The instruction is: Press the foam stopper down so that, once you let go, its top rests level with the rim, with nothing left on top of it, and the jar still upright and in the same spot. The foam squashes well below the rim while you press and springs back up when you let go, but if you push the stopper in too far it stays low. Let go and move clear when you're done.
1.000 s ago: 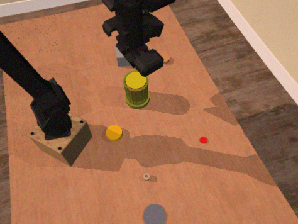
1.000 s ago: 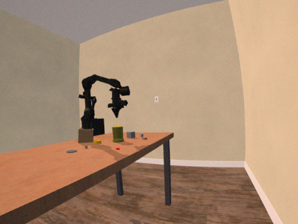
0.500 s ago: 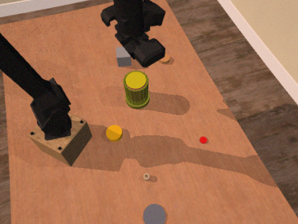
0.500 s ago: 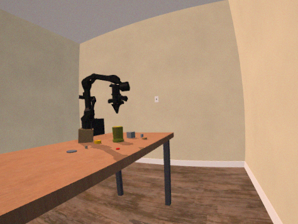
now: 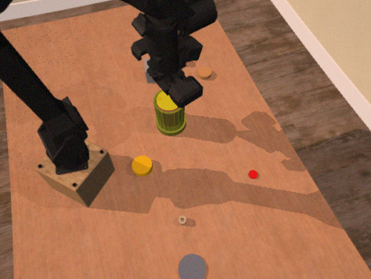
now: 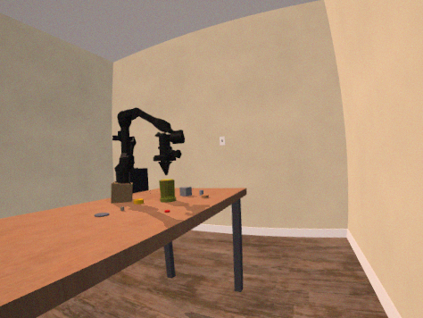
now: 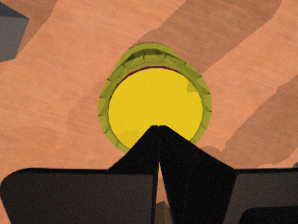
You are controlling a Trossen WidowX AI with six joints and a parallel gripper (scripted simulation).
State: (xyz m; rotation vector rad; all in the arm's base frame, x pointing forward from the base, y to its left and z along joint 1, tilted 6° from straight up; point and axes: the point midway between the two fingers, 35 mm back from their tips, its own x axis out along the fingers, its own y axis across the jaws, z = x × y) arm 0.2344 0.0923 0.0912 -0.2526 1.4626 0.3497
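An olive-green ribbed jar [image 5: 170,120] [image 6: 167,190] [image 7: 107,89] stands upright near the middle of the table. A yellow foam stopper [image 5: 165,103] [image 7: 152,102] fills its mouth, with a thin purple line showing at its far edge in the wrist view. My gripper [image 5: 184,94] [image 6: 165,171] [image 7: 158,132] is shut and empty. It points straight down and hangs a short way above the stopper, with a clear gap to the jar's top in the side view. Its fingertips sit over the stopper's near edge in the wrist view.
On the wooden table [image 5: 98,243] lie a yellow disc [image 5: 142,164], a red dot [image 5: 253,174], a small pale ring [image 5: 181,219], a grey disc [image 5: 192,266], an orange disc [image 5: 204,72] and a grey block [image 6: 186,191] [image 7: 11,27]. The arm's wooden base block [image 5: 86,176] stands at the left.
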